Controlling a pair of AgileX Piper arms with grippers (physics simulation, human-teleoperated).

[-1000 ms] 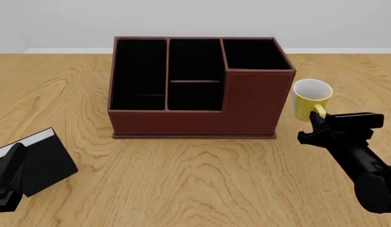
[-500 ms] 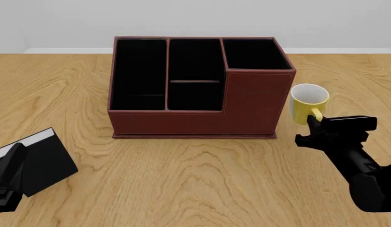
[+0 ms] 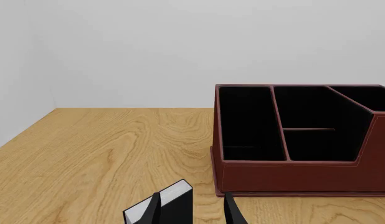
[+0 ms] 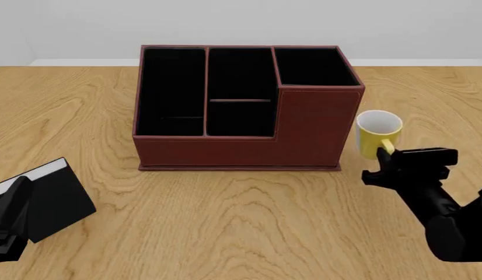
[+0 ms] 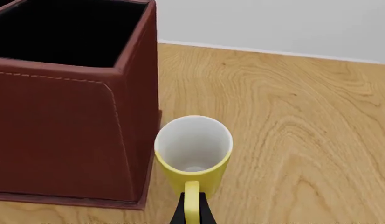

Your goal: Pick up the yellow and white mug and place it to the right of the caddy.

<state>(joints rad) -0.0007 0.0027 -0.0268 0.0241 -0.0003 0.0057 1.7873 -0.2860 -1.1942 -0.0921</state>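
Observation:
The yellow and white mug (image 4: 379,133) stands upright just right of the caddy (image 4: 241,105), close to its tall end wall. My right gripper (image 4: 385,161) is shut on the mug's yellow handle. In the right wrist view the mug (image 5: 194,154) shows its white inside, and the right gripper (image 5: 192,213) pinches the handle between its two dark fingers; the caddy's wall (image 5: 68,126) rises beside it. I cannot tell whether the mug's base touches the table. My left gripper (image 4: 9,210) sits low at the near left, open, with its fingers (image 3: 233,212) apart.
A small black book with a white edge (image 4: 50,195) lies at the near left by the left gripper, and shows in the left wrist view as the book (image 3: 164,207). The wooden table (image 4: 241,221) ends at a pale wall behind the caddy.
The right gripper has carried the mug down and slightly toward the caddy and the near side. The left arm and the book have not moved.

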